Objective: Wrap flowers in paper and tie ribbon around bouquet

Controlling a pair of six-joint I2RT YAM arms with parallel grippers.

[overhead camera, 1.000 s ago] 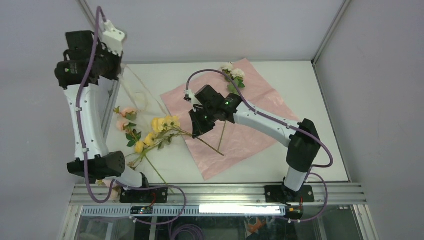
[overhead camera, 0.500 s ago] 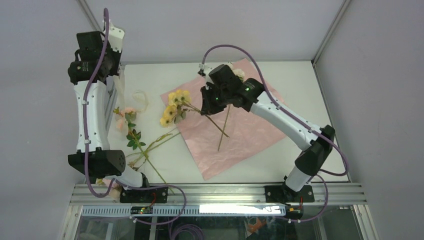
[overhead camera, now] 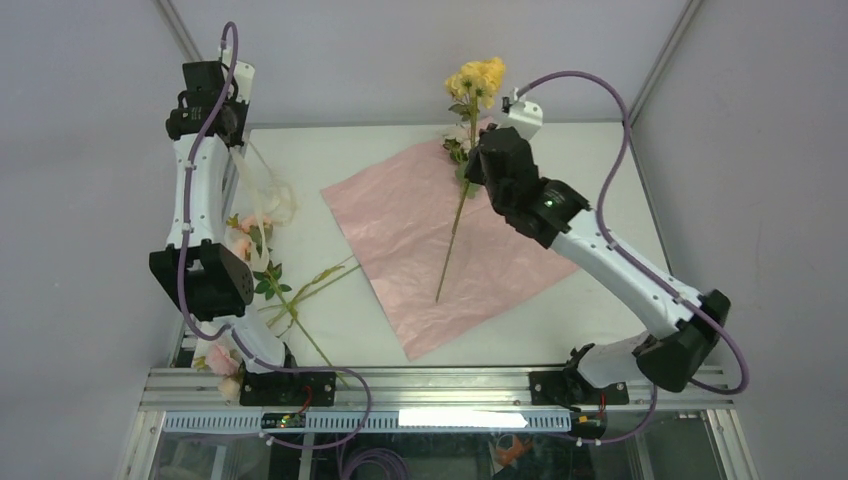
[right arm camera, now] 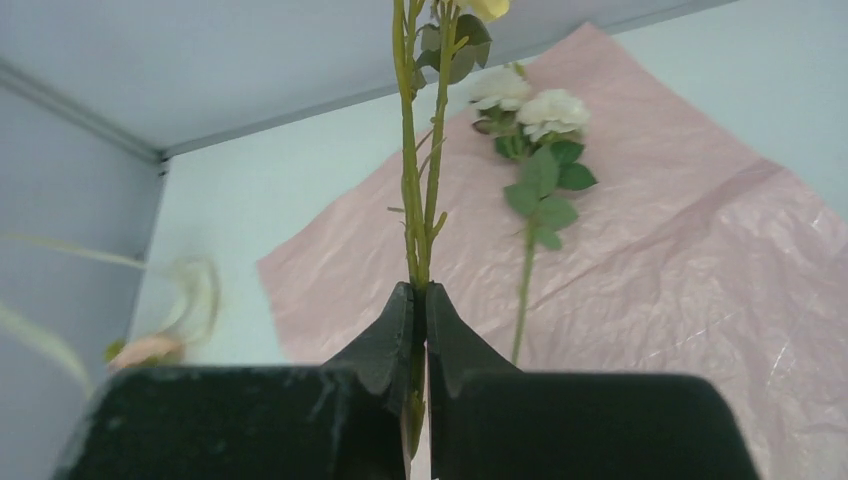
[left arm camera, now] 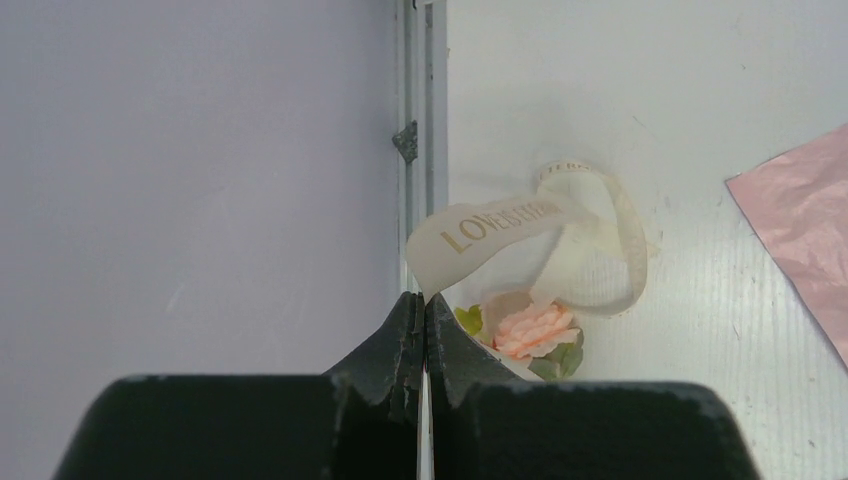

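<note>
two-arm scene, overhead and wrist views. the left gripper (left arm camera: pixel 424 300), raised at the far-left corner of the table (overhead camera: pixel 330 150), has its jaws pressed fully together on the cream ribbon (left arm camera: pixel 500 225), partway along it. the ribbon, printed with gold lettering, hangs down, and its loop rests on the table just beside the pink flowers (left arm camera: pixel 530 330). the right gripper (right arm camera: pixel 420 295), lifted over the far corner of the paper (overhead camera: pixel 420 220), is clamped tight on the thin green stems of the yellow flowers (overhead camera: pixel 477 78), which stand upright with their blooms above the jaws. the paper lies flat, pink side up, mid-table. a white-flowered stem (right arm camera: pixel 530 110) lies on it, blooms toward the far corner. loose green stems (overhead camera: pixel 300 290) lie left of the paper, near the pink flowers.
</note>
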